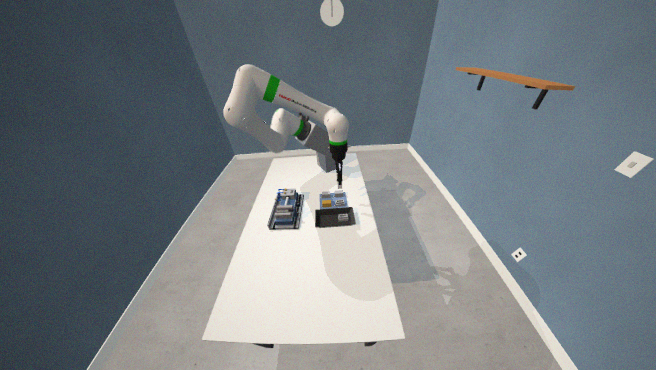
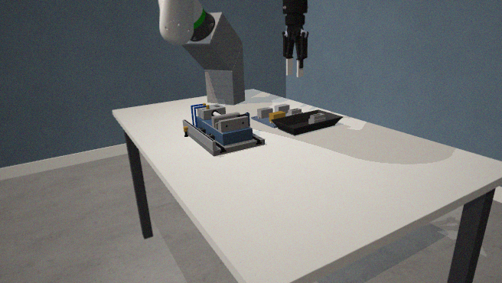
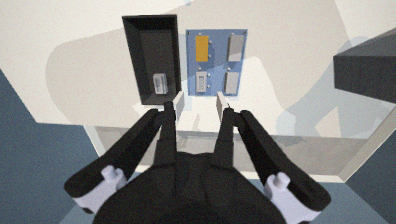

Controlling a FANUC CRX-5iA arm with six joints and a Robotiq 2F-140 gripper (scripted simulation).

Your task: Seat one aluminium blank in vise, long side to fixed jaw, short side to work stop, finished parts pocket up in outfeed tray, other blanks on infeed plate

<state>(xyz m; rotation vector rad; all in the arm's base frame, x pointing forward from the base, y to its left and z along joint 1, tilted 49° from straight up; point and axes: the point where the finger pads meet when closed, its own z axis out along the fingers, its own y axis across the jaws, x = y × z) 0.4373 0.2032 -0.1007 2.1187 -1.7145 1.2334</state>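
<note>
My gripper (image 3: pixel 200 98) hangs high above the table, partly open and empty; it also shows in the exterior view (image 2: pixel 295 71). Below it lies the blue infeed plate (image 3: pixel 216 61). The plate holds a brass blank (image 3: pixel 202 48), two plain aluminium blanks (image 3: pixel 235 47) (image 3: pixel 231 82) and a grey piece with a lighter inset (image 3: pixel 201 81). The black outfeed tray (image 3: pixel 152 57) lies beside the plate, with one finished part (image 3: pixel 160 82) flat on its floor. The vise (image 2: pixel 223 128) stands left of the plate. I cannot see into its opening.
The arm's grey base block (image 2: pixel 223 73) stands behind the vise and the plate. The vise's blue hoses (image 2: pixel 196 112) are at its far end. The table edge runs close below the plate in the wrist view.
</note>
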